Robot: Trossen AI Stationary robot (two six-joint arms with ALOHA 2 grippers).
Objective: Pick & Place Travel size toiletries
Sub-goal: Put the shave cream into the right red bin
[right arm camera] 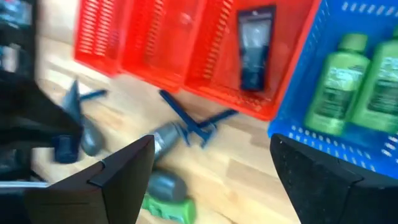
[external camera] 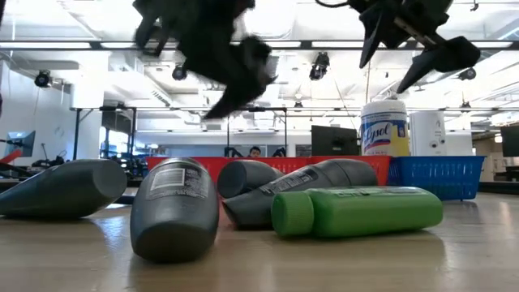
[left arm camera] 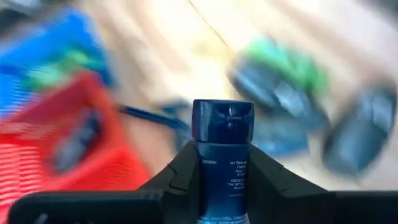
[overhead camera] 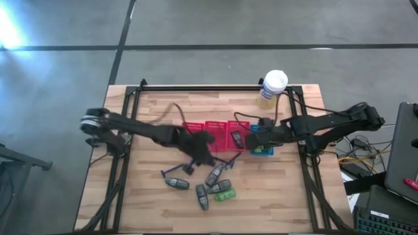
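The left pincer (overhead camera: 201, 145) hung above the middle of the tabletop (overhead camera: 144, 202), clenched on a dark blue bottle (left arm camera: 222, 155) whose cap pointed forward out of the fingers (left arm camera: 177, 177), so that its long axis ran along the line of the arm's reach. Just beyond that pincer, toward the tabletop's far edge, sat the red basket (overhead camera: 196, 126), and that short gap was what the coming move turned on: by my reading the held bottle needed only a small carry toward the far edge to come over the basket's open top. The basket already held one dark tube (right arm camera: 254, 48) lying flat, its long axis running roughly front to back. On the near side of the left pincer, toward the tabletop's front edge, the loose pile waited: several dark grey bottles (overhead camera: 177, 183), a green bottle (overhead camera: 224, 194) and thin blue razor sticks (right arm camera: 193, 124), all lying on their sides. Further right, the blue basket (overhead camera: 262, 151) stood touching the red one, with green bottles (right arm camera: 339, 84) in it. The right pincer (overhead camera: 256, 138) hovered over the seam between the two baskets, released and carrying nothing, its fingers (right arm camera: 121, 174) well spread. A white-and-yellow canister (overhead camera: 272, 88) stood upright at the far edge, apart from the work.
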